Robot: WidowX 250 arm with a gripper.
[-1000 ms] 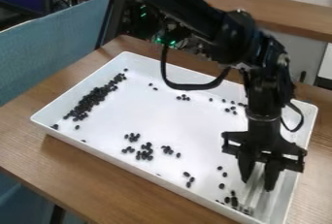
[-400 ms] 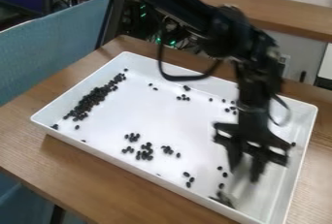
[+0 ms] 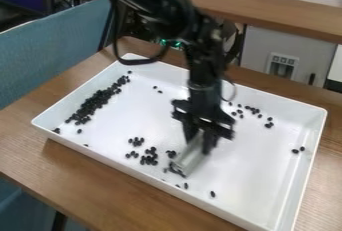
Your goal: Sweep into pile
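In the camera view my gripper (image 3: 198, 144) hangs over the middle of the white tray (image 3: 240, 175), shut on a pale grey sweeper (image 3: 191, 159) tilted down to the tray floor. Small black beans bunch along the sweeper's lower left edge. Just left of it lies a loose group of black beans (image 3: 148, 157). A long dense pile of beans (image 3: 97, 101) runs along the tray's left side. More beans (image 3: 252, 110) are scattered near the back right wall, two sit by the right wall, and a few lie toward the front.
The tray's raised walls surround the beans, on a brown wooden table (image 3: 100, 181). A blue-grey partition (image 3: 50, 50) stands at the left, and a wooden ledge (image 3: 267, 6) runs behind.
My gripper and the sweeper have moved left from the tray's right end to its middle. Beans at the front right have shifted left, and two beans by the right wall are now uncovered.
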